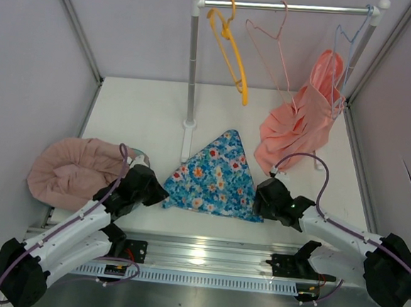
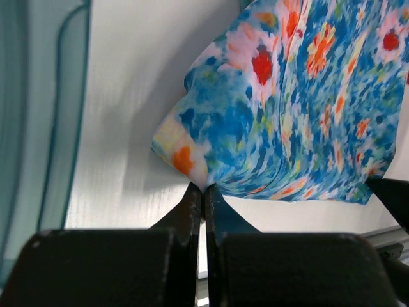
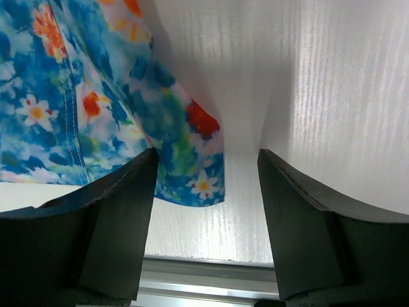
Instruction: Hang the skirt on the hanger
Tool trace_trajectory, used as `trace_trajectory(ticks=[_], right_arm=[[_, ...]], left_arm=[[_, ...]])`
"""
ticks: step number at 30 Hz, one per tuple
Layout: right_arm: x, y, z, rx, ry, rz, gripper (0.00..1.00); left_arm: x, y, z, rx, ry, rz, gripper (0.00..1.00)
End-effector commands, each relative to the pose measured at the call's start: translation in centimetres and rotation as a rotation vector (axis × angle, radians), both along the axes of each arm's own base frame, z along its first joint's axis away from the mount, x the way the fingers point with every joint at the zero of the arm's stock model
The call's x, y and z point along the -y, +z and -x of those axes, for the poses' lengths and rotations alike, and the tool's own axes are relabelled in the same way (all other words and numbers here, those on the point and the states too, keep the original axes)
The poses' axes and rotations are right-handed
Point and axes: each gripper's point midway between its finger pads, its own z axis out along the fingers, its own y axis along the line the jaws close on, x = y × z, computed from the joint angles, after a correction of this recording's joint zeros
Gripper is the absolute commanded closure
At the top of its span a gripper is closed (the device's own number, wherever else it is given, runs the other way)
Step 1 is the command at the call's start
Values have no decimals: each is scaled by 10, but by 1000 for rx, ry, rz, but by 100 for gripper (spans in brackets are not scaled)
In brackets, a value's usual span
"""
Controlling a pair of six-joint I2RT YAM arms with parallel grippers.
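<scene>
One skirt (image 1: 218,176) lies on the white worktop (image 1: 137,112), near the middle of its near edge. It is thin cotton-like cloth in blue with red, orange and white flowers. It is spread as a flat triangle, with the broad side along the near edge and the point towards the foot of the rack (image 1: 192,60).

There are two grippers, one at each near corner of the skirt. The left gripper (image 2: 203,192) is pinched tight on the left corner, and the cloth puckers up from its black fingertips. The right gripper (image 3: 208,173) stands wide. The right corner hangs loose between its fingers, close to one of them, and is not clamped.

The single metal rail at the far edge carries three hangers: a yellow hanger (image 1: 231,52), a pink hanger (image 1: 286,69) and a pale blue hanger (image 1: 351,38). Only the blue one bears a garment, a salmon pleated piece (image 1: 300,122). A dusty pink cloth (image 1: 69,171) lies in a soft, rounded heap at the left edge.
</scene>
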Motion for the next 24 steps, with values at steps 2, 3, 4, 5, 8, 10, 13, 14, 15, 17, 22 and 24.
trace_trajectory(ticks=[2, 3, 4, 5, 8, 10, 13, 14, 15, 17, 22, 24], right_arm=[[-11, 1, -3, 17, -11, -79, 34], [-12, -1, -3, 10, -11, -84, 36], [-15, -4, -2, -6, -8, -83, 39], [-17, -5, -1, -10, -3, -89, 40], [-25, -13, 3, -34, 7, -108, 51], [-27, -20, 4, -49, 10, -94, 71], [-27, -8, -9, -29, 20, -68, 100], [-35, 18, -29, 33, 17, -85, 100], [-32, 31, -35, 44, 16, -63, 100], [-25, 70, -61, 126, 13, -37, 100], [-21, 223, -146, 402, -30, -151, 100], [-22, 276, -168, 496, -12, -179, 100]], left_arm=[[-4, 11, -6, 20, 23, 7, 100], [-2, 9, -5, 15, 17, 12, 100], [-1, 8, -4, 13, 15, 18, 100], [1, 8, -5, 18, 12, 29, 100], [4, 9, -5, 24, -2, 47, 100], [7, 13, -6, 36, -17, 54, 100], [15, 35, -18, 88, -48, 62, 100], [16, 41, -23, 98, -55, 56, 100], [21, 61, -32, 135, -62, 66, 100], [27, 97, -58, 208, -72, 70, 100], [40, 170, -113, 319, -176, 128, 100], [45, 215, -140, 397, -187, 136, 100]])
